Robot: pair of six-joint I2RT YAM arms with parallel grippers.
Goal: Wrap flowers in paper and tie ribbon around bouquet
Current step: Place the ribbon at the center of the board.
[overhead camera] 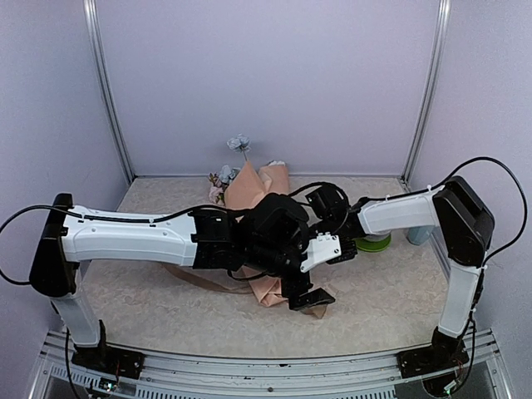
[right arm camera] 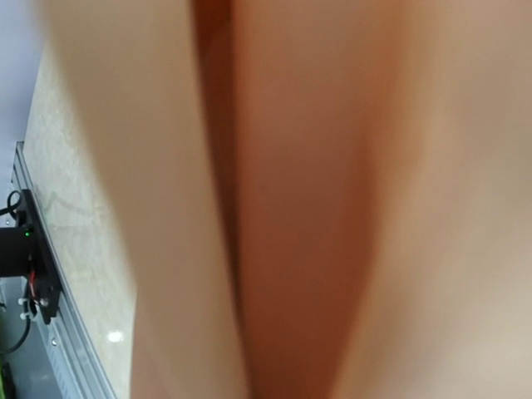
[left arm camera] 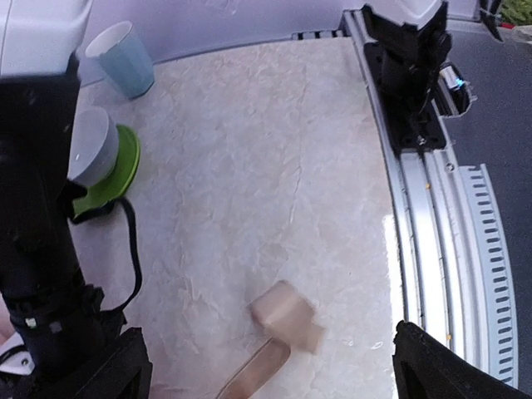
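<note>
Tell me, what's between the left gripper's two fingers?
The blurry end of the ribbon, touching neither finger of the open left gripper. The left wrist view shows it.

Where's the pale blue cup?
In the overhead view, the pale blue cup stands far right, behind the right arm, beside the green dish.

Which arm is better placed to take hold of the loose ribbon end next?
Left, likely. Its pincer stands open, with the ribbon end just ahead between its jaws. The right wrist view shows only the paper pressed close, so that arm seems occupied with it.
</note>
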